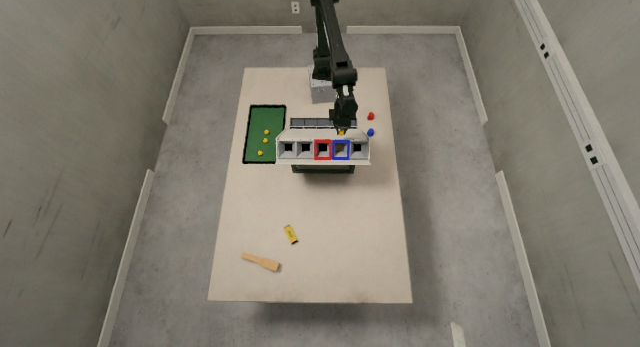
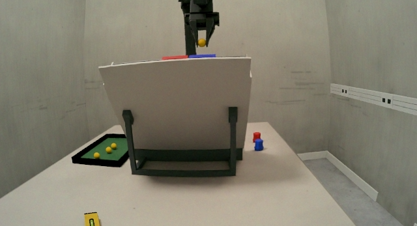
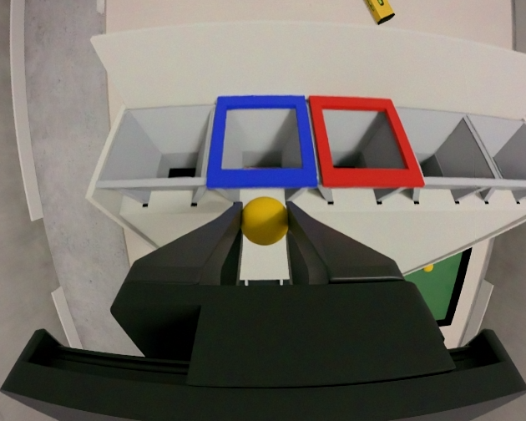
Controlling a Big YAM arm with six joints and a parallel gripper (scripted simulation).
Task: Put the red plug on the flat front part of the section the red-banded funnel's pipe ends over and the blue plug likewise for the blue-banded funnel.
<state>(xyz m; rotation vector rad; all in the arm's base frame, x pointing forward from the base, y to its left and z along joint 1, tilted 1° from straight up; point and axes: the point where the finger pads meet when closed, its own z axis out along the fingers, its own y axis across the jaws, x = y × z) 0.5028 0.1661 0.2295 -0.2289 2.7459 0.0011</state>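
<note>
My gripper [image 1: 341, 131] [image 2: 202, 42] [image 3: 264, 210] is shut on a yellow marble [image 1: 341, 132] [image 2: 202, 42] [image 3: 264, 220]. It hangs just above and behind the blue-banded funnel [image 1: 340, 150] [image 2: 202, 56] [image 3: 220, 135]. The red-banded funnel [image 1: 322, 149] [image 2: 174, 57] [image 3: 320, 135] is beside it, in a row of several funnels atop the white cover [image 1: 322, 135] [image 2: 182, 99] [image 3: 299, 58]. The red plug [image 1: 370, 116] [image 2: 257, 136] and the blue plug [image 1: 370, 132] [image 2: 258, 144] stand on the table to the right of the device. The sectioned catch tray [image 1: 309, 122] lies behind the cover.
A green tray [image 1: 257, 118] [image 2: 122, 142] [image 3: 437, 290] with three yellow marbles lies left of the device. A yellow block [image 1: 290, 234] [image 2: 91, 219] [image 3: 377, 9] and a wooden spatula [image 1: 260, 261] lie near the table's front. The arm's grey base [image 1: 320, 89] stands at the back.
</note>
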